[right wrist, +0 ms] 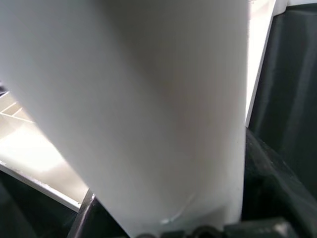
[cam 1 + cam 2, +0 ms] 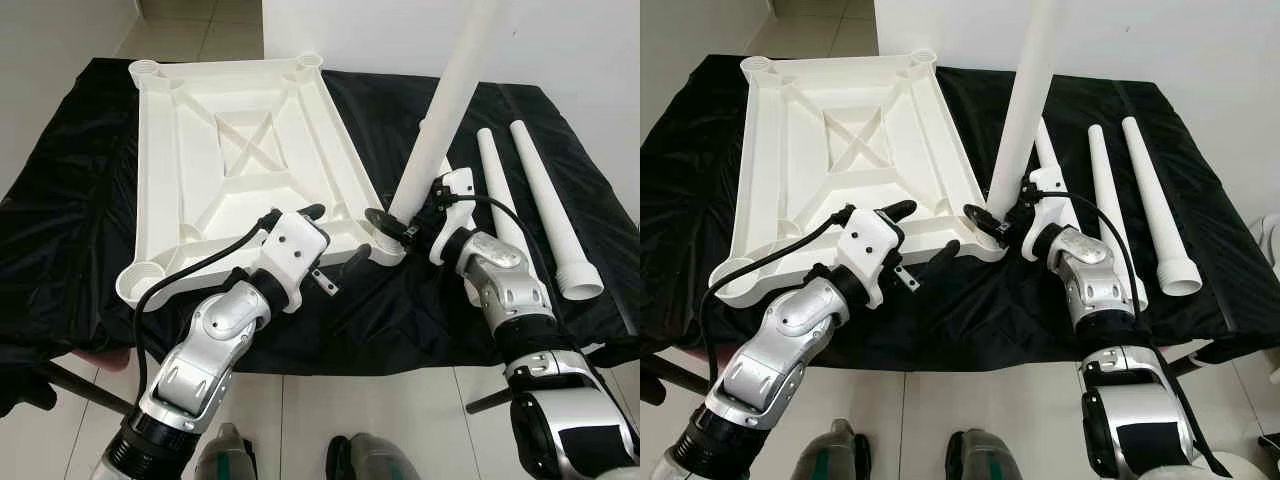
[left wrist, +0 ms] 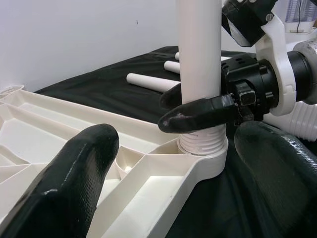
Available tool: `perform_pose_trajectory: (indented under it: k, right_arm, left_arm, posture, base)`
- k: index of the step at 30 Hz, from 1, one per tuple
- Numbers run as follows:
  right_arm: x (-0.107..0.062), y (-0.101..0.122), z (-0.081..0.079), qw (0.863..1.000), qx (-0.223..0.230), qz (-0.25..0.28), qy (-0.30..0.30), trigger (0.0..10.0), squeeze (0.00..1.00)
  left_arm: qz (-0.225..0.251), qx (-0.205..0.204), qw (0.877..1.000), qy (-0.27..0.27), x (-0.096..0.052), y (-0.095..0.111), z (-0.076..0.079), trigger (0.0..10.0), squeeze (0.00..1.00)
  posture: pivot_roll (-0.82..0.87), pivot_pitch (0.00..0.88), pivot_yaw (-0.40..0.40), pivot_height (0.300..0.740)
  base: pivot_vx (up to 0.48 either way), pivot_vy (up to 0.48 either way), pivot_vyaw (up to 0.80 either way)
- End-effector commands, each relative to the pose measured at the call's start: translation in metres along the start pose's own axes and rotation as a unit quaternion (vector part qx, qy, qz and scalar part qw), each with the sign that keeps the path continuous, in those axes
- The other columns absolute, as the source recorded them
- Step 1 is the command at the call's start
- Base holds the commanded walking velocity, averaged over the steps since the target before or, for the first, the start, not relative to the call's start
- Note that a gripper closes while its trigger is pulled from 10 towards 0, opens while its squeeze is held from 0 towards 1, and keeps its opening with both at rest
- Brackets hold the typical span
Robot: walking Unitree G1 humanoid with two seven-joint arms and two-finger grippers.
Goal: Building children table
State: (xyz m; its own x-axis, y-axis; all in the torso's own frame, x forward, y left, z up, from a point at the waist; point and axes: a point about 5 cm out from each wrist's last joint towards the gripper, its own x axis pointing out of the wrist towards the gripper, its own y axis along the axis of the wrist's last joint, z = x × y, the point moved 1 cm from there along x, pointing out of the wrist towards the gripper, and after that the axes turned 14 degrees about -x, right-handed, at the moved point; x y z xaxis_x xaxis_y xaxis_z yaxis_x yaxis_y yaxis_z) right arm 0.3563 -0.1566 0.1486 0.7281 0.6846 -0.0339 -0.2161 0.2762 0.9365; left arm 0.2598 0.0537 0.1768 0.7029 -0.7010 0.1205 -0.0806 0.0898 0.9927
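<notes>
A white tabletop (image 2: pixel 200 130) lies upside down on the black cloth. A white table leg (image 2: pixel 450 90) stands upright in the tabletop's near right corner socket (image 3: pixel 203 148), its threaded end seated there. My right gripper (image 2: pixel 395 222) is shut on this leg just above the socket, and the leg (image 1: pixel 148 99) looms close in the right wrist view. My left gripper (image 2: pixel 335 238) is open at the tabletop's near rim beside that corner, one finger (image 3: pixel 74 183) over the ribbed underside and the other over the cloth, holding nothing.
Three loose white legs (image 2: pixel 540 200) lie on the black cloth (image 2: pixel 60 200) to the right of the tabletop, one partly under my right arm. A white wall rises behind the table. Tiled floor (image 2: pixel 330 410) and my feet show below the front edge.
</notes>
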Motion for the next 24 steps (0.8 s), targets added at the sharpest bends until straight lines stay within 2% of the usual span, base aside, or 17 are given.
perform_pose_trajectory:
  k: [1, 5, 7, 11, 13, 14, 16, 18, 20, 21, 22, 23, 24]
  right_arm:
    - [0.000, -0.008, -0.004, 0.999, 0.033, -0.012, -0.006, 10.0, 0.00]
    - [0.001, -0.008, -0.006, 0.999, 0.044, -0.010, -0.008, 10.0, 0.00]
    - [0.011, 0.003, -0.017, 0.995, 0.079, 0.012, -0.058, 10.0, 0.00]
    - [0.016, 0.011, -0.020, 0.992, 0.086, 0.024, -0.093, 10.0, 0.00]
    - [0.022, 0.019, -0.021, 0.983, 0.080, 0.020, -0.163, 10.0, 0.00]
    - [0.022, 0.019, -0.021, 0.983, 0.080, 0.020, -0.163, 10.0, 0.00]
    - [0.027, 0.022, -0.020, 0.965, 0.096, -0.005, -0.244, 10.0, 0.00]
    - [0.027, 0.022, -0.020, 0.965, 0.096, -0.005, -0.244, 10.0, 0.00]
    - [0.029, 0.022, -0.022, 0.943, 0.094, -0.028, -0.319, 10.0, 0.00]
    - [0.029, 0.022, -0.022, 0.943, 0.094, -0.028, -0.319, 10.0, 0.00]
    - [0.030, 0.023, -0.024, 0.935, 0.094, -0.036, -0.341, 10.0, 0.00]
    - [0.030, 0.023, -0.024, 0.935, 0.094, -0.036, -0.341, 10.0, 0.00]
    - [0.029, 0.023, -0.027, 0.926, 0.092, -0.044, -0.364, 10.0, 0.00]
  left_arm:
    - [-0.004, 0.006, 1.000, -0.006, 0.000, 0.000, 0.002, 10.0, 0.00]
    - [-0.004, 0.005, 1.000, -0.007, 0.000, 0.000, 0.002, 10.0, 0.00]
    - [-0.005, 0.004, 1.000, -0.008, 0.000, -0.002, 0.004, 10.0, 0.00]
    - [-0.006, 0.003, 1.000, -0.008, 0.000, -0.002, 0.004, 10.0, 0.00]
    - [-0.006, 0.003, 1.000, -0.007, -0.001, -0.003, 0.004, 10.0, 0.00]
    - [-0.006, 0.003, 1.000, -0.007, -0.001, -0.003, 0.004, 10.0, 0.00]
    - [-0.006, 0.003, 1.000, -0.007, -0.001, -0.003, 0.005, 10.0, 0.00]
    - [-0.006, 0.003, 1.000, -0.007, -0.001, -0.003, 0.005, 10.0, 0.00]
    - [-0.006, 0.003, 1.000, -0.009, 0.000, -0.004, 0.005, 10.0, 0.00]
    - [-0.006, 0.003, 1.000, -0.009, 0.000, -0.004, 0.005, 10.0, 0.00]
    - [-0.006, 0.003, 1.000, -0.010, 0.000, -0.004, 0.005, 10.0, 0.00]
    - [-0.006, 0.003, 1.000, -0.010, 0.000, -0.004, 0.005, 10.0, 0.00]
    - [-0.005, 0.004, 1.000, -0.010, 0.000, -0.003, 0.005, 10.0, 0.00]
  posture:
    - [-0.05, 0.020, -0.040, 0.740]
    - [-0.05, 0.020, -0.040, 0.740]
    - [-0.05, 0.013, -0.050, 0.740]
    - [-0.05, 0.007, -0.054, 0.740]
    - [-0.05, 0.000, -0.056, 0.740]
    - [-0.05, 0.000, -0.056, 0.740]
    - [-0.05, 0.000, -0.056, 0.740]
    - [-0.05, 0.000, -0.056, 0.740]
    - [-0.04, 0.000, -0.056, 0.740]
    - [-0.04, 0.000, -0.056, 0.740]
    - [-0.04, 0.000, -0.057, 0.740]
    - [-0.04, 0.000, -0.057, 0.740]
    - [-0.04, 0.000, -0.057, 0.740]
  base:
    - [0.000, 0.000, 0.00]
    - [0.000, 0.000, 0.00]
    - [0.000, 0.000, 0.00]
    - [0.000, 0.000, 0.00]
    - [0.000, 0.000, 0.00]
    - [0.000, 0.000, 0.00]
    - [0.000, 0.000, 0.00]
    - [0.000, 0.000, 0.00]
    - [0.000, 0.000, 0.00]
    - [0.000, 0.000, 0.00]
    - [0.000, 0.000, 0.00]
    - [0.000, 0.000, 0.00]
    - [0.000, 0.000, 0.00]
